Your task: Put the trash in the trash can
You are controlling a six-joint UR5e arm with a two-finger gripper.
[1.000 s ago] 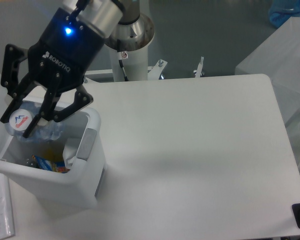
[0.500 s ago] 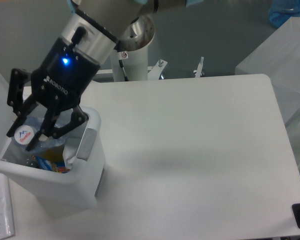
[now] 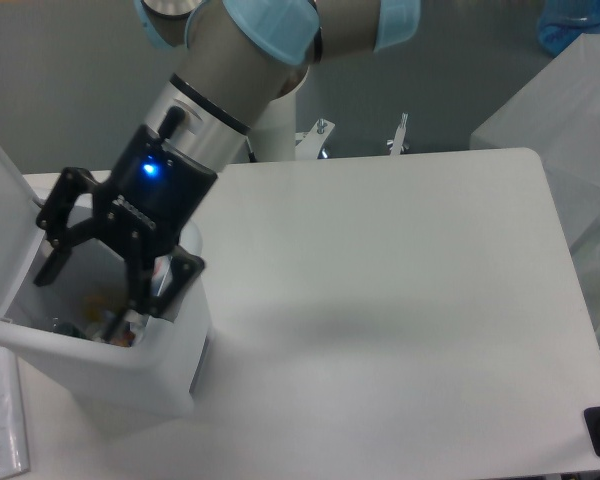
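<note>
White tabletop (image 3: 400,300) fills the frame; at lower left the trash can (image 3: 170,370) stands lid up, trash probably inside, mostly hidden. Gripper (image 3: 95,275) hangs spread, empty, within its mouth; best lifted straight, avoiding the rim.

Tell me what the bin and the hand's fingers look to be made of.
Trash can: apparently white plastic, smooth with a soft sheen and rounded moulded edges. Hand: its fingers look like matte black metal or hard plastic; the picture cannot settle which.
</note>
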